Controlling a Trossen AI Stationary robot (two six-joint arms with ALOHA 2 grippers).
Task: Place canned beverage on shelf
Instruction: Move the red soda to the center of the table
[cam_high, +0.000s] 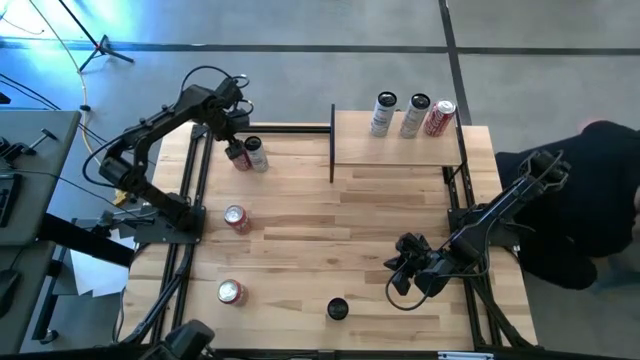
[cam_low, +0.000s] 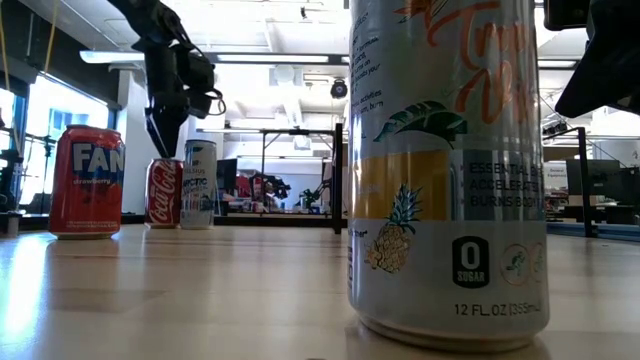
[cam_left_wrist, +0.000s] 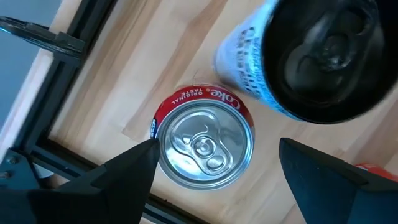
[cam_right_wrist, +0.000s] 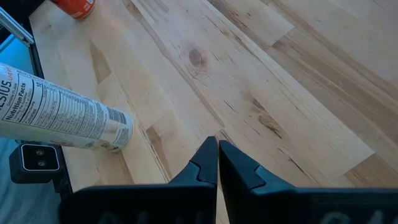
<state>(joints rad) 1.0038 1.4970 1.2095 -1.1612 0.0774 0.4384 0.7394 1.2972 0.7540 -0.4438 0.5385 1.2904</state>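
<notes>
Your left gripper (cam_left_wrist: 214, 171) hangs right above the upright red cola can (cam_left_wrist: 203, 144), jaws apart and straddling it, shelf (cam_high: 400, 150) to its right.

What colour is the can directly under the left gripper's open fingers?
Red with a silver top, the Coke can; clearest in the left wrist view.
</notes>
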